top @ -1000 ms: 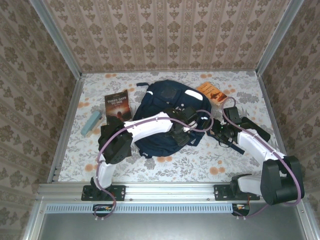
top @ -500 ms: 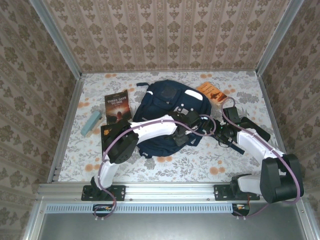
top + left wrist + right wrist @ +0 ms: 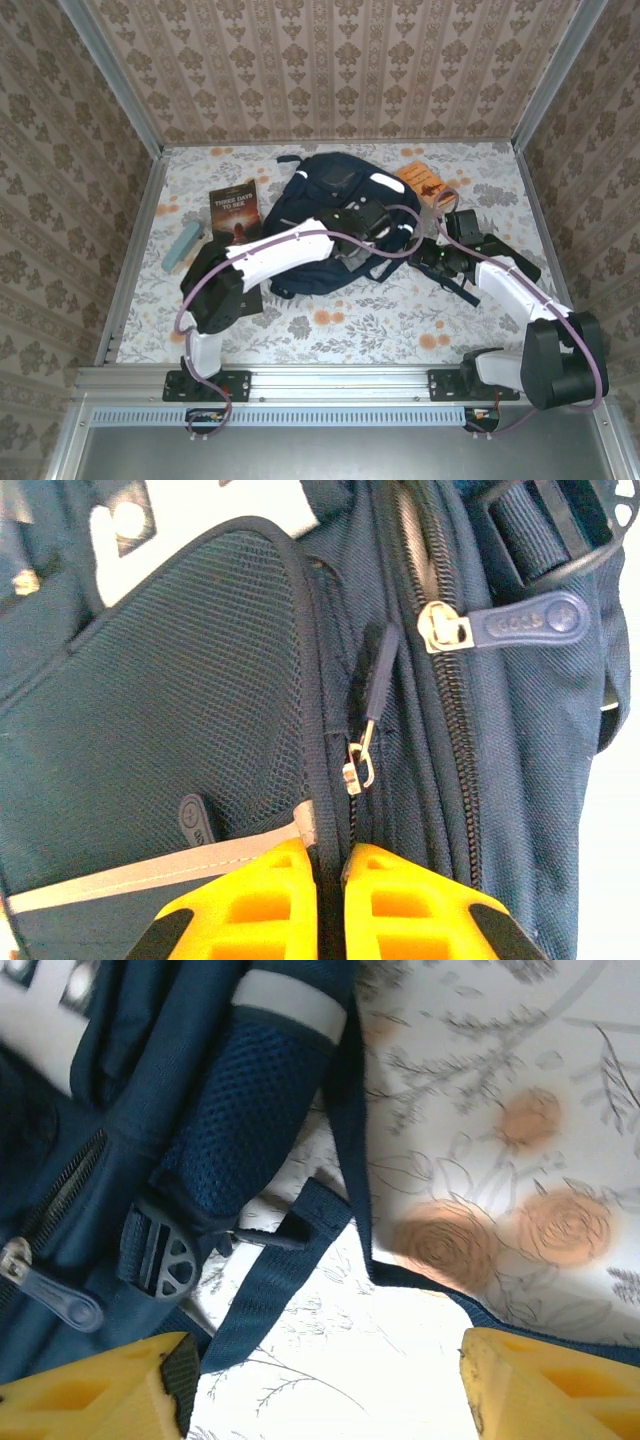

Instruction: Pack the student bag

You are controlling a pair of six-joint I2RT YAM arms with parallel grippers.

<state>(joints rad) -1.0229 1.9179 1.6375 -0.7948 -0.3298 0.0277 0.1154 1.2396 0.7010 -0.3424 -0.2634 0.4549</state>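
While the student bag [image 3: 320, 195] lies mid-worktop [image 3: 380, 320], between a dark paperback [image 3: 233, 208] on its left and an orange book [image 3: 425, 182] just off its far right corner, I have the left fingers [image 3: 265, 905] pressed almost together on a thin ridge of its seam, beside the mesh side pocket [image 3: 180, 710]. The small zip slider [image 3: 357, 772] sits just beyond their tips, outside the pinch, with its dark pull tab [image 3: 378, 670] hanging free past it. That is my first worry: any pull from this hold would likely haul the whole bag across the worktop instead of running the zip, and could shove it into the orange book. The pinch also looks shallow, so the cloth may slip out under load. The right fingers [image 3: 90, 1395] stand wide and hold nothing, poised over a loose strap [image 3: 280, 1280] and its buckle [image 3: 160, 1260] at the bag's edge. Nothing anchors the bag on that side, and I judge that if they close here they would catch webbing, not the body, and tangle the strap.
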